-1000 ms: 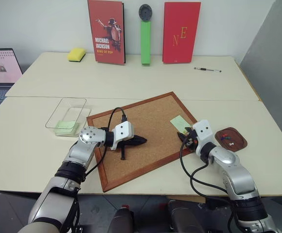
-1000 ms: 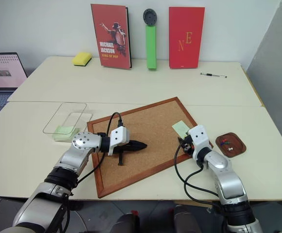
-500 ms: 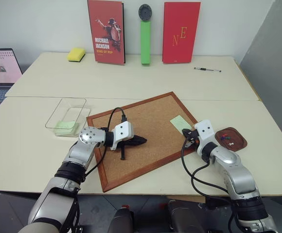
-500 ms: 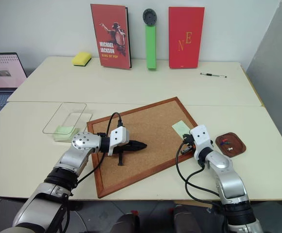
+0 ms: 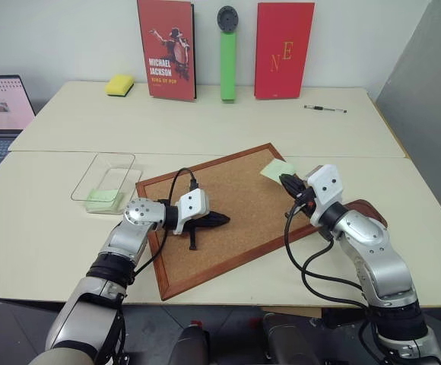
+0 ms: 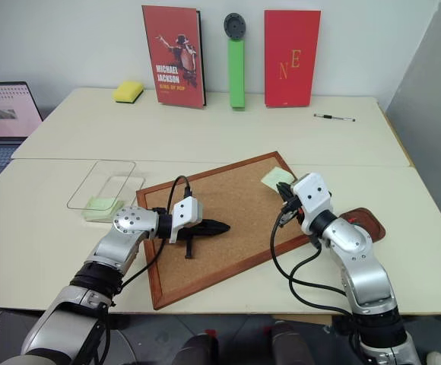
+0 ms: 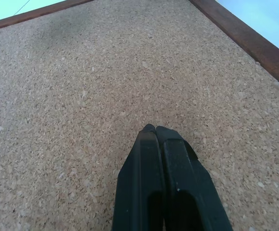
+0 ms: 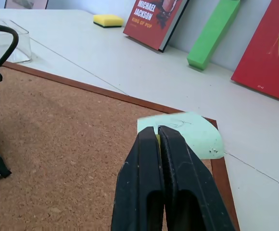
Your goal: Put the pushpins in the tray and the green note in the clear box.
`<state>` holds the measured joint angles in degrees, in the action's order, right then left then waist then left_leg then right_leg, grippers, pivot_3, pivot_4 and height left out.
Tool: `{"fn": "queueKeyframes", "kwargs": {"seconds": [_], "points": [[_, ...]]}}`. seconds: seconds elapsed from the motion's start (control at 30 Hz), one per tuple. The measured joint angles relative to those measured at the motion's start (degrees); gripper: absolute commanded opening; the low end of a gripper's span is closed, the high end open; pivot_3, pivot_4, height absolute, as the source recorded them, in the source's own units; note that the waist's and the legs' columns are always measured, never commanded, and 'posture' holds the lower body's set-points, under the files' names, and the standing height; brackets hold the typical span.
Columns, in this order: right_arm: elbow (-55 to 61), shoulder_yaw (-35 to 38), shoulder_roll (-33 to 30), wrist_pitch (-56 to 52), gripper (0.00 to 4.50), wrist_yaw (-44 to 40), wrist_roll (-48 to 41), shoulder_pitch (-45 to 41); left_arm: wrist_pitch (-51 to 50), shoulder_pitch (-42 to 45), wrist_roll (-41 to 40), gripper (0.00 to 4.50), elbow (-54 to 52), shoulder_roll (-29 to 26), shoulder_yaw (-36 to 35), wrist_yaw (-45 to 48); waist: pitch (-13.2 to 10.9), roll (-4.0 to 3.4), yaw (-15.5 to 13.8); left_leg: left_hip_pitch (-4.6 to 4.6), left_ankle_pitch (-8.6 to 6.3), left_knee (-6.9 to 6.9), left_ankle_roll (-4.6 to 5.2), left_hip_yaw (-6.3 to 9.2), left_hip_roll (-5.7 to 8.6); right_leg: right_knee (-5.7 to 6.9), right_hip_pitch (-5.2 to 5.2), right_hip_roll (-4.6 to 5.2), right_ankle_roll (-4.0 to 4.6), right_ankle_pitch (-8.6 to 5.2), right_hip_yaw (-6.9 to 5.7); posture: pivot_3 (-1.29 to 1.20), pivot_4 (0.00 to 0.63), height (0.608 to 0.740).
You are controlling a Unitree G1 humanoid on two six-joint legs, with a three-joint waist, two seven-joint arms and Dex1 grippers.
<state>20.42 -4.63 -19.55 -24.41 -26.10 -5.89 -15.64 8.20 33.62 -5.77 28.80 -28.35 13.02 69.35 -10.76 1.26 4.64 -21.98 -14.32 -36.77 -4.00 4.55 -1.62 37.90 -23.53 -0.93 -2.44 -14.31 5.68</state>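
While held by a yellow pushpin in the closed fingers of the right gripper, hung the green note above the far right corner of the cork board, lifted off the cork and tilted; pinched tight, no gap between the two black fingers; sat well to the left, beside the board's left edge, the clear box, holding one pale green slip at its near end and nothing else to be made out; lay to the right of the board the tray, a small dark reddish-brown dish, mostly covered by the right forearm, so that the pushpins inside could not be counted or even told; rested over the middle of the board the left gripper, fingers pressed shut on nothing, tips just above the bare cork; counted on the table: one board, one box, one dish, two green slips; stood along the back wall two red books with an upright green bar between them; lay a yellow sponge left of the books, a pen far right, a laptop at the left edge; stood nothing on the table between note and box but the board and the left arm above it.
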Motion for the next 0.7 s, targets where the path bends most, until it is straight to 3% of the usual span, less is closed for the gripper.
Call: {"fn": "queueKeyframes", "kwargs": {"seconds": [0.07, 0.13, 0.27, 0.67, 0.7], "points": [[0.33, 0.00, -0.14, -0.38, 0.04, -0.03, -0.01, -0.57, -1.33, 0.60, -0.27, 0.00, 0.08, 0.30, -0.14, -0.33, -0.01, 0.01, 0.01, -0.01, 0.00, -0.01, 0.00, 0.00, 0.00, 0.00, -0.02, 0.00, 0.00, 0.00, 0.00, 0.00, 0.150, 0.740], [1.01, 0.00, -0.22, -1.06, 0.00, -0.04, -0.03, -1.38, -3.27, 1.46, -0.81, 0.31, 0.08, 0.98, -1.10, -1.32, -0.05, 0.05, 0.02, -0.12, 0.00, -0.01, 0.00, 0.01, -0.01, 0.00, -0.12, -0.01, -0.01, 0.01, -0.01, 0.00, 0.150, 0.740], [1.84, 0.04, -0.20, -3.70, 0.00, 0.09, -0.64, -3.22, -7.66, 5.50, -3.56, 1.07, -1.31, 1.73, -3.75, -2.02, -0.06, 0.06, 0.02, -0.76, 0.00, -0.03, 0.00, 0.04, 0.01, 0.06, -0.65, -0.01, -0.42, 0.27, -0.05, 0.00, 0.150, 0.740], [3.16, 0.92, 1.39, -12.97, 0.00, 1.47, -4.66, -8.65, -6.38, 13.61, -5.78, 3.24, -4.39, 4.82, -4.57, -1.51, -0.07, 0.05, -0.08, -0.93, -0.01, -0.01, 0.00, 0.04, 0.01, -0.10, -0.72, 0.00, -0.39, 0.25, -0.10, 0.00, 0.150, 0.740], [3.35, 1.08, 1.77, -13.75, 0.00, 1.62, -5.02, -8.99, -5.47, 14.07, -5.56, 3.24, -4.21, 5.23, -4.53, -1.76, -0.07, 0.05, -0.08, -0.92, 0.00, -0.02, 0.00, 0.04, 0.01, -0.09, -0.72, 0.00, -0.39, 0.25, -0.09, 0.00, 0.150, 0.740]]}}
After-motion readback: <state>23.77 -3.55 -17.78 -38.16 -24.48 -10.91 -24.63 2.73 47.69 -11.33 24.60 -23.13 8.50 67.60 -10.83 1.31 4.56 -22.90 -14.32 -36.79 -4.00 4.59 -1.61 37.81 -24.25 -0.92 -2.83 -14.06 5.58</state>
